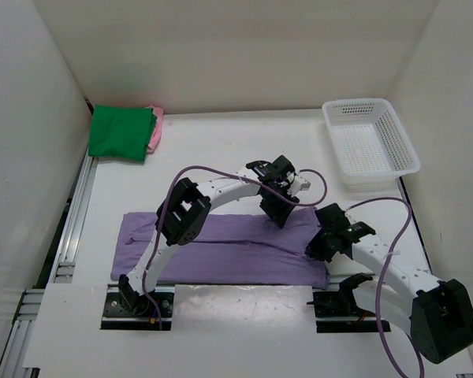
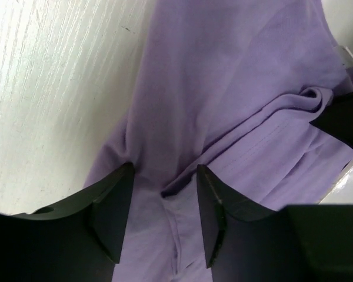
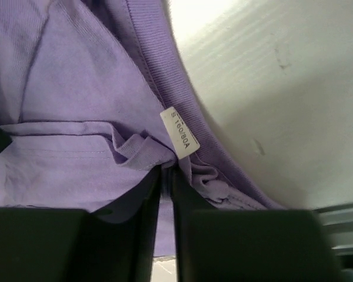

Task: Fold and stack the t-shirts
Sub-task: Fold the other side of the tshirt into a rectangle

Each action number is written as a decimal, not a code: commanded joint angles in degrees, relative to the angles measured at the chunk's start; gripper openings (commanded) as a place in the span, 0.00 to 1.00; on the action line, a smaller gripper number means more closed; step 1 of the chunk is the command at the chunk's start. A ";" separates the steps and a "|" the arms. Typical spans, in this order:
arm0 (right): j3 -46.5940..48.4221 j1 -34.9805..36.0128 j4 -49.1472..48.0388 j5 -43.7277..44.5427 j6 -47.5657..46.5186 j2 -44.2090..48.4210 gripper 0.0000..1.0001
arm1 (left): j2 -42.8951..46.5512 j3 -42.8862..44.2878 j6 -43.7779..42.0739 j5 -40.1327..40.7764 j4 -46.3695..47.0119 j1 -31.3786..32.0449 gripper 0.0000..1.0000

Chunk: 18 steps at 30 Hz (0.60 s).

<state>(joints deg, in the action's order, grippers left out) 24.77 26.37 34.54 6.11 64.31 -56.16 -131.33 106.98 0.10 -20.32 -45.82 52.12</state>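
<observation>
On the table (image 1: 221,146), in the top view, the light purple t-shirt (image 1: 244,264) lies spread flat near the arms' bases. The green t-shirt (image 1: 120,132) sits folded in the far left corner, the pink t-shirt (image 1: 156,130) showing at its right edge. The left tool (image 1: 277,211) and right tool (image 1: 319,248) are down on the purple shirt's right end.

In the left wrist view, the left tool (image 2: 165,217) is spread, straddling a purple fold.

In the right wrist view, the right tool (image 3: 166,176) has its fingers almost together at bunched cloth beside the size label (image 3: 179,132). Whether it pinches any cannot be told.
</observation>
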 commanded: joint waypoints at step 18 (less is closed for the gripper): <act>10.47 -0.53 8.88 7.96 -9.90 3.53 0.51 | 5.12 2.01 -0.10 -4.38 -5.07 0.44 0.49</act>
<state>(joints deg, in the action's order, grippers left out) 32.80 26.20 44.53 13.78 57.93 -50.39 -131.22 107.42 0.08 -21.39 -49.50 52.25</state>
